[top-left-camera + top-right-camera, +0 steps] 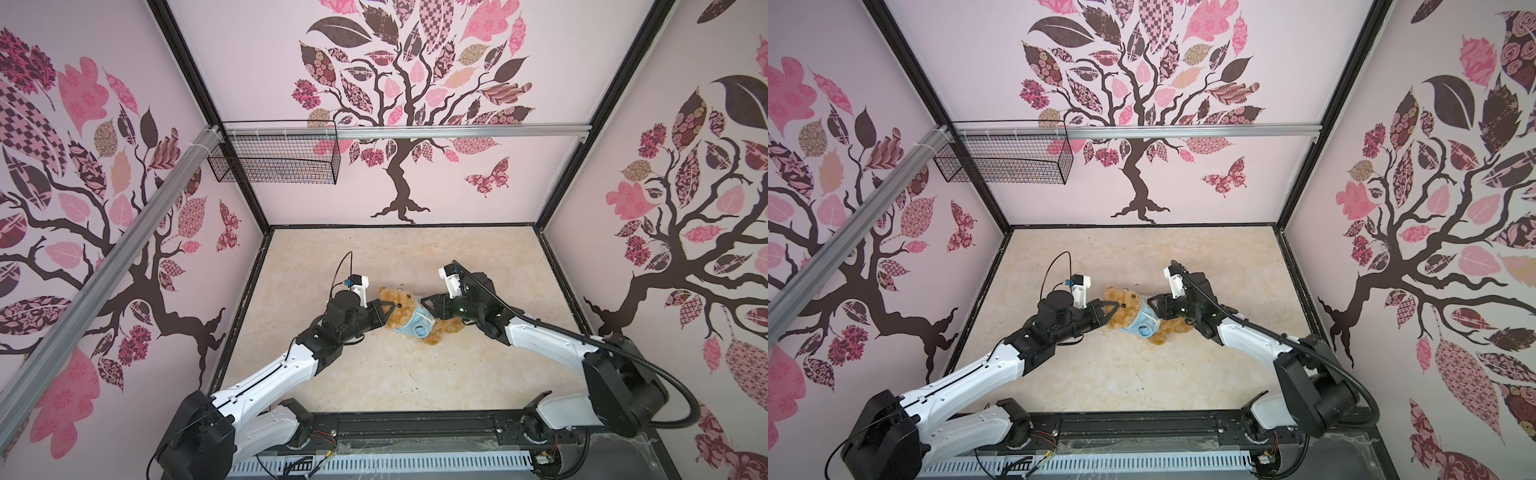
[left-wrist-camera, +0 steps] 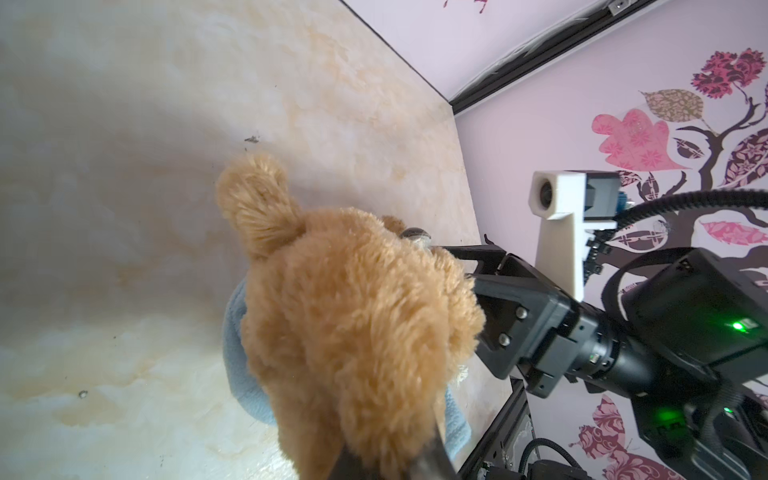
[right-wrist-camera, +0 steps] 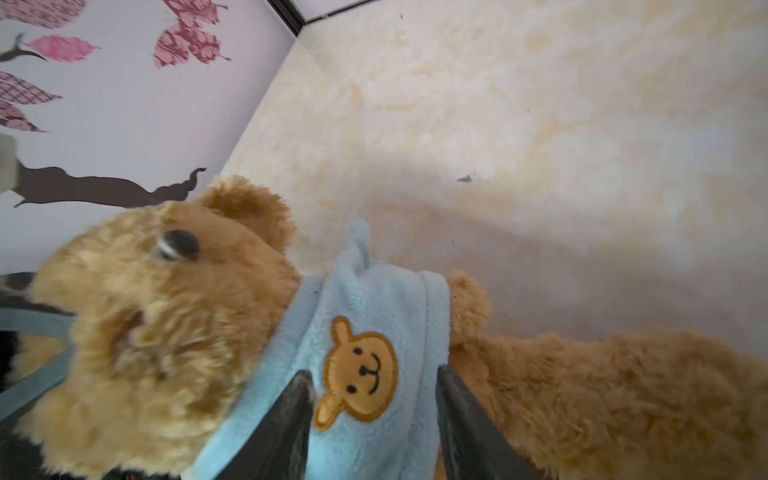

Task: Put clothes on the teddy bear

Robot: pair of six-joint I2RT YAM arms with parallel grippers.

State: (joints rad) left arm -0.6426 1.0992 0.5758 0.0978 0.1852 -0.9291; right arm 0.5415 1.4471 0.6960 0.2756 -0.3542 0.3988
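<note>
Near the middle of the cream tabletop (image 1: 374, 374), in both top views: the teddy bear (image 1: 400, 312), lying down, head toward the left arm, legs toward the right arm. Dressed in a light blue shirt (image 1: 413, 323) around chest and belly, with the collar below the head and the golden legs bare beyond the hem. On the shirt front, from the right wrist view, a small orange bear-face emblem (image 3: 359, 376), flat and without wrinkles. Left tool (image 1: 384, 312) pushed against the head from the side, fingers brought together and pinching the plush (exact spot lost in the fur, cannot tell which part of the head). From the left wrist view, mostly the back of the shaggy head, one round ear standing up, a strip of blue fleece under it, and a dark finger just showing at the edge. Right tool (image 3: 374, 372) over the chest, fingers (image 3: 297, 419) standing apart, one on the collar side of the emblem, the other just at the hem, both touching the fleece; fabric between them smooth, nothing squeezed. One dark eye and the muzzle turned up toward the right wrist camera. Far behind, on the rail of the back wall, a black wire basket (image 1: 274, 162), well apart from both arms.
</note>
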